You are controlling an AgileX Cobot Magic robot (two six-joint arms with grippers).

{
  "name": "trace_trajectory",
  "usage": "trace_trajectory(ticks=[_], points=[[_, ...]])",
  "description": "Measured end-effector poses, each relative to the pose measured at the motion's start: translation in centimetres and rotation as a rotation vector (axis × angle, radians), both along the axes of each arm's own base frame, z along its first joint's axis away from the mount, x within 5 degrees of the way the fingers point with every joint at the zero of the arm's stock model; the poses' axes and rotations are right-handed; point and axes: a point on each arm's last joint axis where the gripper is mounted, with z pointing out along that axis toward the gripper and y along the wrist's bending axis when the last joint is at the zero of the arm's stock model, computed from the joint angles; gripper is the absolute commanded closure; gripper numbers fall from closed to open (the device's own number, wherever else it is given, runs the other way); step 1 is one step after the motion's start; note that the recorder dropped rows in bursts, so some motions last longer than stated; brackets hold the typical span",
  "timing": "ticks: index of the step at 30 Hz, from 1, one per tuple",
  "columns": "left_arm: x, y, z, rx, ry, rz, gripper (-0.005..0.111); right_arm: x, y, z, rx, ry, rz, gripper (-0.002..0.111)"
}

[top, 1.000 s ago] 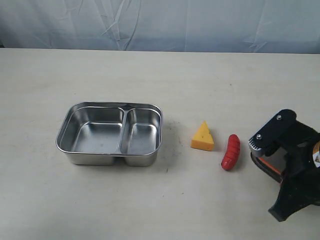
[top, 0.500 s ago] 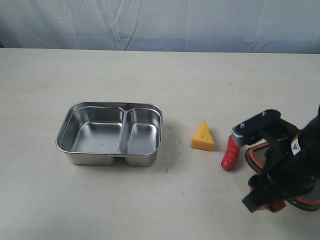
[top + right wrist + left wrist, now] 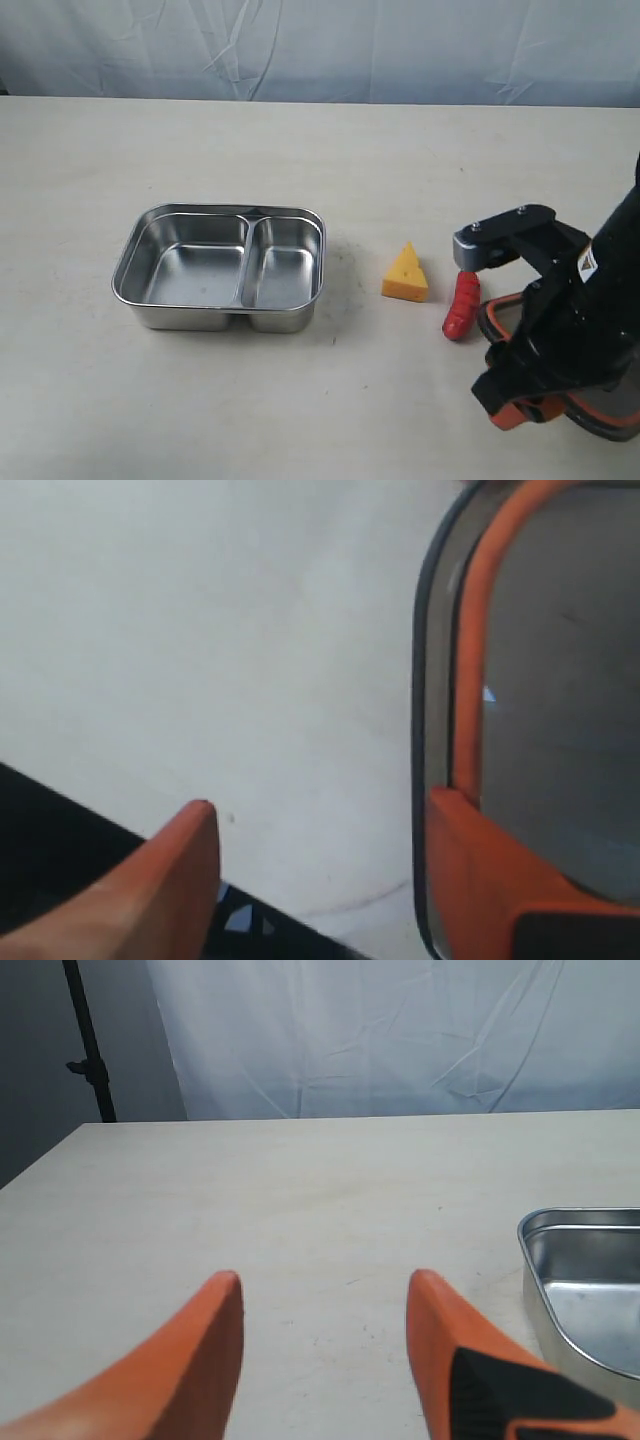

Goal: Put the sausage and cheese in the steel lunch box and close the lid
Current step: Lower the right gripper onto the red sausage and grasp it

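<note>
The right claw (image 3: 320, 810) gapes wide and empty, one finger (image 3: 490, 880) over the dark translucent lid's (image 3: 560, 680) rim; the left claw (image 3: 325, 1295) is apart too. The red toy sausage (image 3: 461, 304) lies beside that lid.

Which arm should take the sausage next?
Right. The right gripper is open, and that arm stands just beside the sausage in the exterior view. The left gripper, also open, is outside that view and sees only a corner of the steel lunch box.
</note>
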Motion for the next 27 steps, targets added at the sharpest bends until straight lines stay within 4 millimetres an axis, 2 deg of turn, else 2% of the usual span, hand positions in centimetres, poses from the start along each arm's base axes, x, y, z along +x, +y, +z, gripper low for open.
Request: trace_trajectory(ticks=[7, 13, 20, 27], points=[[0.0, 0.0, 0.0, 0.000, 0.000, 0.000, 0.058, -1.5, -1.1, -2.2, -0.059, 0.071, -0.032, 0.050], [0.0, 0.0, 0.0, 0.000, 0.000, 0.000, 0.058, -0.8, -1.4, -2.6, -0.072, -0.011, -0.082, 0.050], [0.0, 0.0, 0.0, 0.000, 0.000, 0.000, 0.058, 2.1, 0.4, -2.2, 0.067, -0.189, -0.275, 0.050], [0.0, 0.0, 0.0, 0.000, 0.000, 0.000, 0.058, 5.7, 2.8, -5.4, 0.001, -0.132, -0.440, 0.050]])
